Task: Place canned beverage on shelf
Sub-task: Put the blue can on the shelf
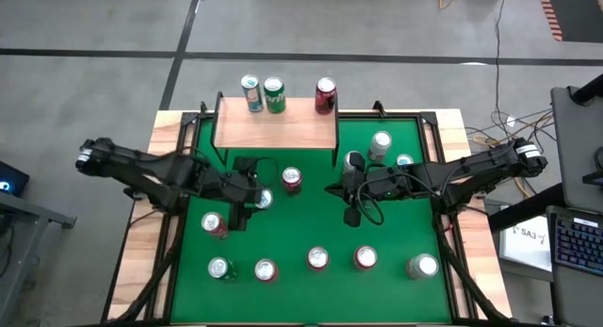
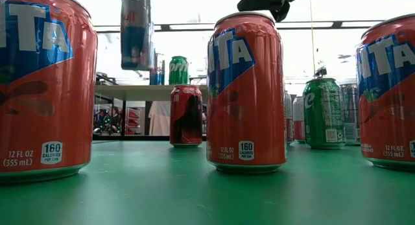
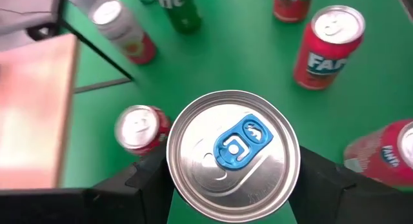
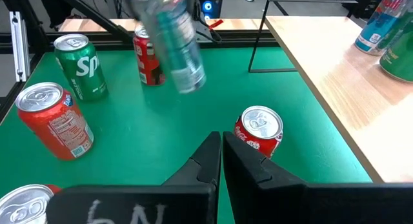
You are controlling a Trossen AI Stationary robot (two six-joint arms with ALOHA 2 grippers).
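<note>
Blue-tab can (image 3: 233,156) in air; wood shelf (image 1: 275,127) w/ three cans.

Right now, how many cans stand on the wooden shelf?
3, along the back edge of the shelf: a blue can at left, a green can beside it, a dark red can at right. None seems hidden.

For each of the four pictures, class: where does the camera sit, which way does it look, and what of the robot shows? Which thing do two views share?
High: above, straight down; both arms over the green table.
Low: table height, looking across at the shelf.
Left wrist: over the left pincer, which grips a slim can.
Right wrist: behind the shut right pincer.
Shared: that slim can, lifted, shows in both wrist views.
</note>
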